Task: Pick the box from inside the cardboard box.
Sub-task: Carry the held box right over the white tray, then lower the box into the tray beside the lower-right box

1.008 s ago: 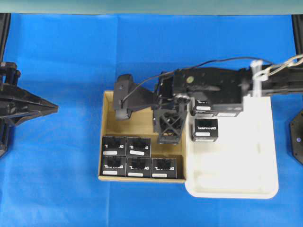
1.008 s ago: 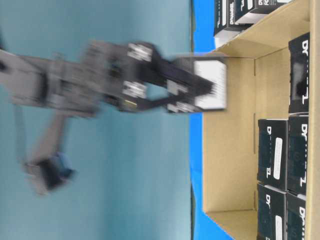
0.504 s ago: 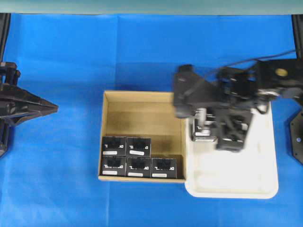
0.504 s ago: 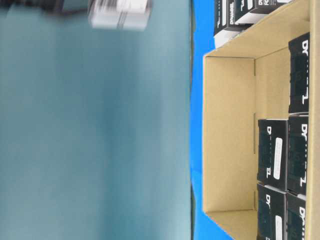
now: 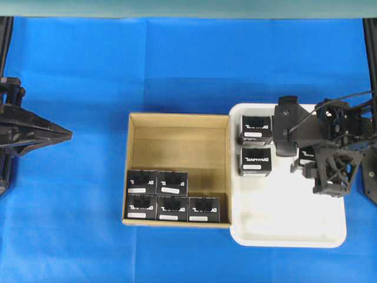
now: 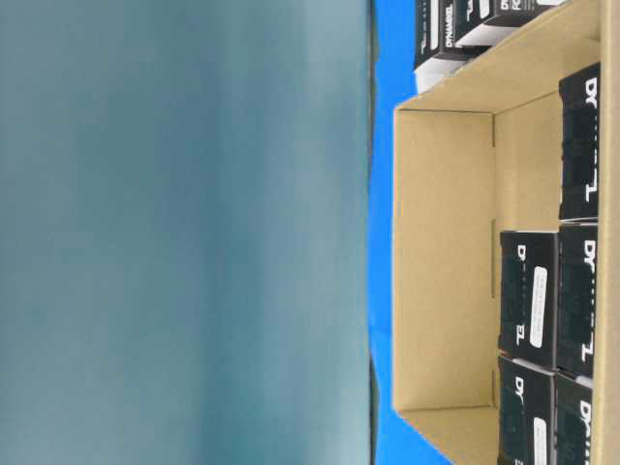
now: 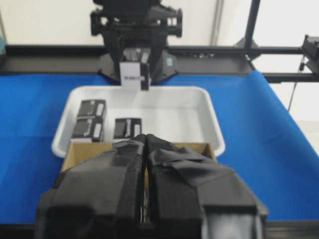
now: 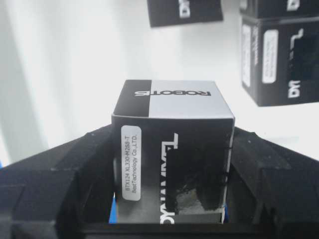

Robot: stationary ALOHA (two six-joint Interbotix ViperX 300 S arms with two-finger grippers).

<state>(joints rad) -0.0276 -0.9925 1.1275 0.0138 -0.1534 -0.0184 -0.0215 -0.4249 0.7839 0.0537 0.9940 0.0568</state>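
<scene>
Right claw [image 8: 172, 174]: clamped on the box [image 8: 172, 154], fingers against its two sides, held over the white tray [image 5: 288, 233]. Tray: three more black boxes [image 5: 255, 145] near its carton-side edge. Carton [image 5: 177, 127]: five black boxes [image 5: 173, 196] in two rows at one end, beside the tray on the blue desk [image 5: 76, 76]. Left claw [image 7: 145, 164]: jaws together, holding nothing, at the desk's left side.
</scene>
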